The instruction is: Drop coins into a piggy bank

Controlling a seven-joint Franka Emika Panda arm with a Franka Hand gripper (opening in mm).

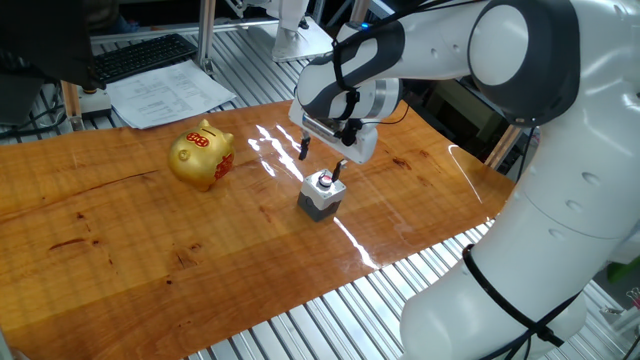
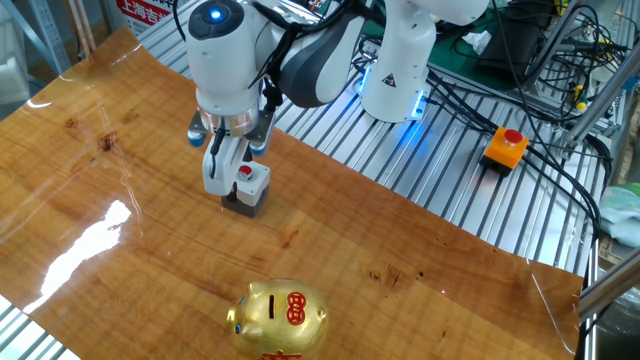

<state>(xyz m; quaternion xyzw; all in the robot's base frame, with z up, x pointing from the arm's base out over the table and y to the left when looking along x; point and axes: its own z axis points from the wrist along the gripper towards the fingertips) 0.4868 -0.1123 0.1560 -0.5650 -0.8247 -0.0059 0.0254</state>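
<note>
The gripper [image 1: 322, 157], fingers spread, hovers over the grey block [image 1: 320, 196] (presumably the coin holder) mid-worktop, positioned to pick, while the piggy bank [image 1: 201, 156] waits toward the far-left edge.

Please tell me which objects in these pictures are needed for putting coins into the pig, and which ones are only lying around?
Needed for the job:
- piggy bank, gold, on the wooden table
- small grey block with a red-dotted top
- gripper, open, just above the block

Only lying around:
- papers and keyboard behind the table
- orange box with a red button on the metal bench
</note>
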